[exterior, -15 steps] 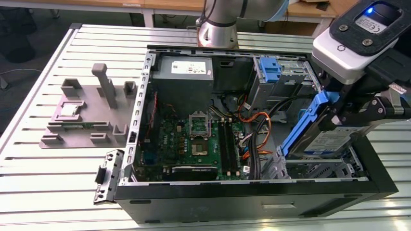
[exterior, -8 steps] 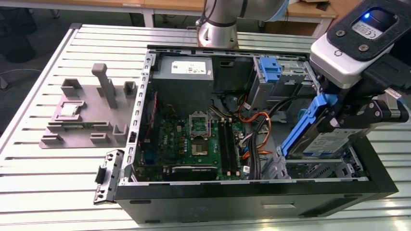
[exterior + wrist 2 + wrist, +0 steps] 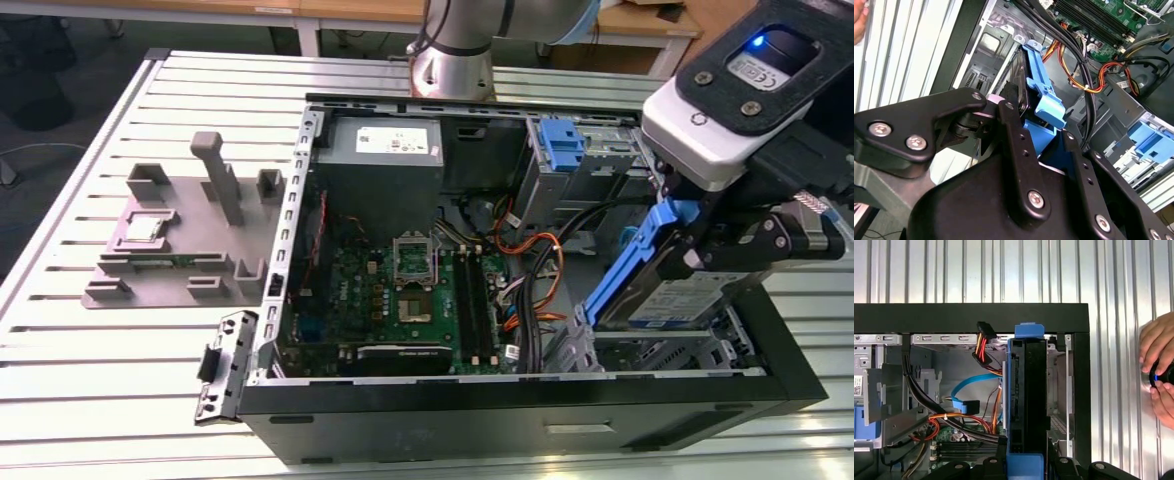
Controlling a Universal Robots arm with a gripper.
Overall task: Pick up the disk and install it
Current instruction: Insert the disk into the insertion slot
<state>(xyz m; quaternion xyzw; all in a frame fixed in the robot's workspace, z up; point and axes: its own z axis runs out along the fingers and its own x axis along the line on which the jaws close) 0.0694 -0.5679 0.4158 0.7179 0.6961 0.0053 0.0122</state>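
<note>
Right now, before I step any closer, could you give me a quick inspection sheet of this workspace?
Surface: slatted metal table carrying an open computer case.
Job's things: the disk, in its blue carrier, tilted with its lower end inside the case.
Clutter: grey fixture block with a small square chip on it, beside the case; bare blue bracket inside the case.
Grippers: claw shut on the disk.
Cables: orange, red, yellow and black wires inside the case, near the disk.
Surroundings: a person's hand over the table beside the case; wooden desks behind.

Robotics lab bench — slotted aluminium table (image 3: 94,400), opened computer case (image 3: 534,425), grey parts fixture (image 3: 167,268)
</note>
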